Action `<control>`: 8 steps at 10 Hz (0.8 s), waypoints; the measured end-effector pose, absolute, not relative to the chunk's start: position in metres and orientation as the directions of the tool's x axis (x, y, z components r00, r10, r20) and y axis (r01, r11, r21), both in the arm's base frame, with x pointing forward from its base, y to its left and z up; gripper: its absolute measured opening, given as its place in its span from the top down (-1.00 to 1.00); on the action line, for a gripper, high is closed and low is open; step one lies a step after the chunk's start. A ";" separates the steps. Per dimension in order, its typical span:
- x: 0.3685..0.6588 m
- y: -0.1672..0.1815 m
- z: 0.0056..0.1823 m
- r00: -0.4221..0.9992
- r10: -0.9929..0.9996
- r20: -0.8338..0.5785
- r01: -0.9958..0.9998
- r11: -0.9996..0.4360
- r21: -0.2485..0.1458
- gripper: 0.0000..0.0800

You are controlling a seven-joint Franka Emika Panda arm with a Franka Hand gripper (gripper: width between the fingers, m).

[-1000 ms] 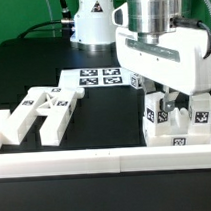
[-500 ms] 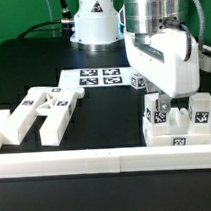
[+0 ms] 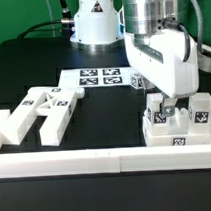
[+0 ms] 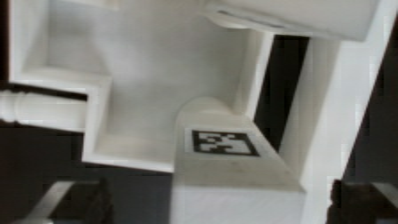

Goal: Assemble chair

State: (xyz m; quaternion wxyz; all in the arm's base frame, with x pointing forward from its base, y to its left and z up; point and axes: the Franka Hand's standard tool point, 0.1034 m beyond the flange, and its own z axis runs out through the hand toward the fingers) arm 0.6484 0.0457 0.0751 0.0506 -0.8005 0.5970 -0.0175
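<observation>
Hand [image 3: 171, 105] sits low over the part-built chair [image 3: 181, 128]. Its fingers [image 4: 80, 200] are spread wide either side of a tagged piece [image 4: 228, 150], apparently gripping nothing, though the view is blurred. The chair stands on the table [image 3: 109, 118] at the exterior view's right. Loose pieces [image 3: 39, 109] lie well apart at its left.

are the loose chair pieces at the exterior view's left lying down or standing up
Lying down: the loose pieces rest flat on the black table, none standing on end.

White arm [image 3: 163, 62], grey cyl. wrist [image 3: 154, 11], white base [image 3: 94, 22], blk cables [image 3: 60, 8], dark pincer [image 3: 169, 107]
</observation>
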 end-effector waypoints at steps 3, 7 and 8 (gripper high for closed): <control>0.650 0.044 0.074 0.570 -0.822 -0.002 -0.817 -0.567 -0.103 -0.62; 0.649 0.042 0.072 0.791 -0.611 0.027 -0.607 -0.789 -0.092 -0.62; 0.649 0.042 0.072 0.837 -0.546 0.036 -0.542 -0.836 -0.086 -0.62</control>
